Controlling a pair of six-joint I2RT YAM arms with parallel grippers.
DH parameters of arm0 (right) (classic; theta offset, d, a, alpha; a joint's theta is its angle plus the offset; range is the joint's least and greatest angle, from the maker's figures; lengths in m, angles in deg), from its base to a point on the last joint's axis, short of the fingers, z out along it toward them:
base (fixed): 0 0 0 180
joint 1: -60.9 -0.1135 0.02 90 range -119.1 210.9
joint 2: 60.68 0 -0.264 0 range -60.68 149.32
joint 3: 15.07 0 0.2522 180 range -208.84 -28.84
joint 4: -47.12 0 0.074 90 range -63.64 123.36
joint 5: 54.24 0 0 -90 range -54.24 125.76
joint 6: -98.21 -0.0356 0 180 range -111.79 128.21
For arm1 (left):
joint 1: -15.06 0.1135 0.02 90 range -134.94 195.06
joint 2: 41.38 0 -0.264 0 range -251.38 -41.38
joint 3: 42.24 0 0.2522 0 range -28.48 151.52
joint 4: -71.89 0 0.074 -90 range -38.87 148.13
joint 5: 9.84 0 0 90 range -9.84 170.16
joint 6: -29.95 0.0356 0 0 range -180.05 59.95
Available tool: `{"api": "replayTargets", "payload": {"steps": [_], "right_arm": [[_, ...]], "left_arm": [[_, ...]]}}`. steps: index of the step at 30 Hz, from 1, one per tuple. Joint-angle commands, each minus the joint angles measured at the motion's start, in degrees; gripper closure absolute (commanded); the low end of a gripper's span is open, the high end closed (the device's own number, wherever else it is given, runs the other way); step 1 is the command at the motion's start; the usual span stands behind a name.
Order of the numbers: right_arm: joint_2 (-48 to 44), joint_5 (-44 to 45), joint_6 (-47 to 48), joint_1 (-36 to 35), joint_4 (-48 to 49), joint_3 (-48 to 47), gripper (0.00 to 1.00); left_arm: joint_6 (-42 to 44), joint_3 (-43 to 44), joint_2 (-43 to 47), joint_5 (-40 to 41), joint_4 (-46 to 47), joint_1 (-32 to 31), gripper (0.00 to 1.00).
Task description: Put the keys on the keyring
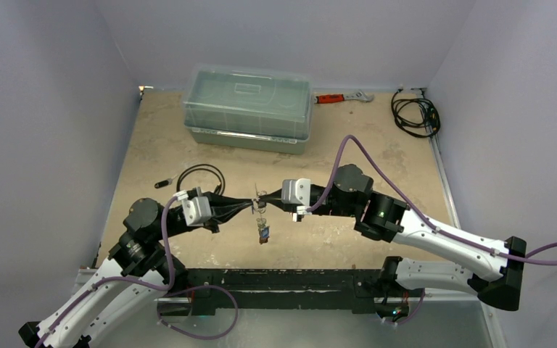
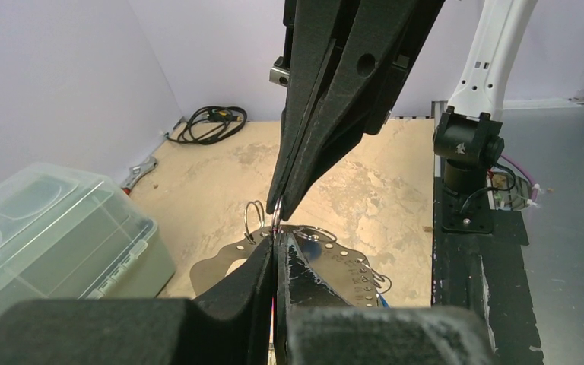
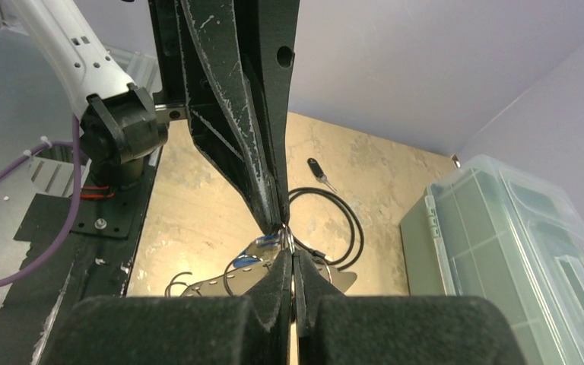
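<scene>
Step in hand: working a key's small wire ring (image 2: 255,215) through a hole in the keyring (image 2: 220,268), judged from the tip-to-tip pose.
Left gripper (image 1: 249,206): fingers pressed together, tips at the keyring's rim.
Right gripper (image 1: 270,204): fingers pressed together, tips directly opposite the left tips and almost touching them.
Held item: thin metal sits at both pairs of tips. Which pair pinches the keyring and which the wire ring cannot be told.
Keyring position: in the air at the meeting point of the tips, its flat face spreading to either side of them, clear of the table (image 1: 377,167).
Key (image 1: 263,233): one with a blue tag hangs just below the fingertips.
Technique: hold one pair of tips fixed as the anchor. Turn the other slowly so the wire feeds round through the hole.
Grip point: pinch close to the hole, so the flat ring cannot pivot.
Risk: thin metal can slip from closed tips, and the swing of the hanging key can twist the ring.
Check: confirm in both wrist views that the wire has passed through before releasing.
</scene>
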Motion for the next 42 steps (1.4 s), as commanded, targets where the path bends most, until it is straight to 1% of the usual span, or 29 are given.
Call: {"api": "replayTargets", "payload": {"steps": [1,9,10,11,12,13,14,16,19,20,22,23,29,32,34,37,40,42], "right_arm": [[-2.9,0.2,-0.7,-0.3,6.1,-0.3,1.00],[-2.8,-0.2,-1.6,-0.3,7.0,-0.1,1.00],[-2.6,-0.2,-1.6,-0.3,7.0,-0.1,1.00],[-2.3,-0.3,-1.7,-0.3,6.9,-0.1,1.00],[-2.2,-0.3,-1.6,-0.3,6.8,-0.1,1.00],[-2.0,-0.5,-1.6,-0.3,6.9,-0.1,1.00],[-1.8,-0.6,-1.7,-0.3,6.9,-0.1,1.00],[-1.5,-1.0,-1.9,-0.3,7.0,-0.2,1.00],[-0.9,-2.1,-2.2,-0.3,7.0,-0.7,1.00],[-0.8,-2.5,-2.2,-0.3,6.9,-0.8,1.00],[-0.2,-3.1,-2.2,-0.4,6.6,-1.3,1.00],[-0.1,-3.3,-2.1,-0.4,6.6,-1.3,1.00],[0.5,-4.8,-1.8,-0.4,6.6,-1.5,1.00],[0.1,-5.5,-1.9,-0.5,7.1,-1.4,1.00],[-0.2,-5.6,-2.1,-0.5,7.3,-1.4,1.00],[-0.2,-5.6,-2.2,-0.5,7.3,-1.5,1.00],[-0.2,-6.2,-2.4,-0.5,7.5,-1.4,1.00],[-0.1,-7.0,-2.9,-0.6,8.2,-1.3,1.00]], "left_arm": [[0.2,0.2,-0.1,-0.5,1.8,0.1,1.00],[-0.3,0.2,-0.7,-1.2,2.1,0.1,1.00],[-0.3,0.2,-0.6,-1.3,2.1,0.1,0.98],[-0.3,0.2,-0.4,-1.3,2.1,0.1,0.85],[-0.3,0.0,-0.2,-1.3,2.2,0.1,0.74],[-0.3,-0.1,0.1,-1.4,2.4,0.1,0.66],[-0.4,-0.2,0.3,-1.5,2.5,0.1,0.62],[-0.5,-0.3,0.5,-1.4,2.7,0.1,0.59],[-0.6,-0.3,0.3,-1.5,2.8,0.1,0.58],[-0.6,-0.2,0.2,-1.6,2.9,0.1,0.60],[-0.6,-0.3,-0.1,-1.8,2.9,0.1,0.66],[-0.6,-0.3,-0.1,-1.9,2.9,0.1,0.68],[-0.7,-0.4,-0.3,-1.7,3.0,0.1,0.72],[-0.7,-0.4,-0.7,-1.5,3.0,0.1,0.75],[-0.9,-0.5,-1.0,-1.6,3.1,0.1,0.75],[-1.4,-0.7,-1.5,-1.9,3.4,0.1,0.72],[-1.5,-0.8,-1.7,-2.6,3.6,0.1,0.72],[-1.3,-0.8,-1.6,-3.1,3.7,0.1,0.82]]}}
